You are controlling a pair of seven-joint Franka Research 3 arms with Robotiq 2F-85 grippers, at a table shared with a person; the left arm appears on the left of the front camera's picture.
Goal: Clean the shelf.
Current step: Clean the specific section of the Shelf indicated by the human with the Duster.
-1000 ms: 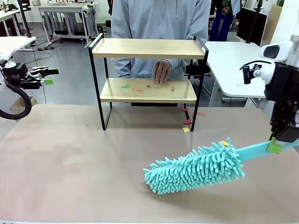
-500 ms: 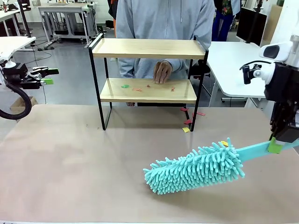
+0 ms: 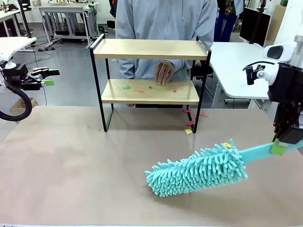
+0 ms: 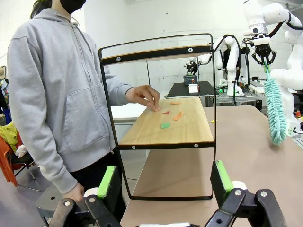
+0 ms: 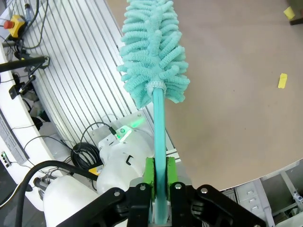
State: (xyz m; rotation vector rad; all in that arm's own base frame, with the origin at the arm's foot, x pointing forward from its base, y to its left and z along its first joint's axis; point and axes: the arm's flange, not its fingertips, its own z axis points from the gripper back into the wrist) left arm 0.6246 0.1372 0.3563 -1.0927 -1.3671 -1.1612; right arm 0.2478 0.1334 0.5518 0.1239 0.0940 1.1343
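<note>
While right gripper [image 5: 160, 171] clamps duster [image 5: 151, 52] handle | left gripper [image 4: 164, 179] gapes wide | bare table [image 3: 71, 165] fronts shelf [image 3: 149, 48]

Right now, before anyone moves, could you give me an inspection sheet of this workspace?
Surface: beige table, bare at the front.
Job's things: two-tier shelf at the far edge; teal duster, head low over the table.
Clutter: coloured scraps on the lower board; more by the shelf's right foot.
End effectors: left end effector open, empty; right end effector shut on the duster's handle.
Cables: black hose looping under the left arm.
Surroundings: person behind the shelf, hand at the lower board; white tables beyond.
</note>
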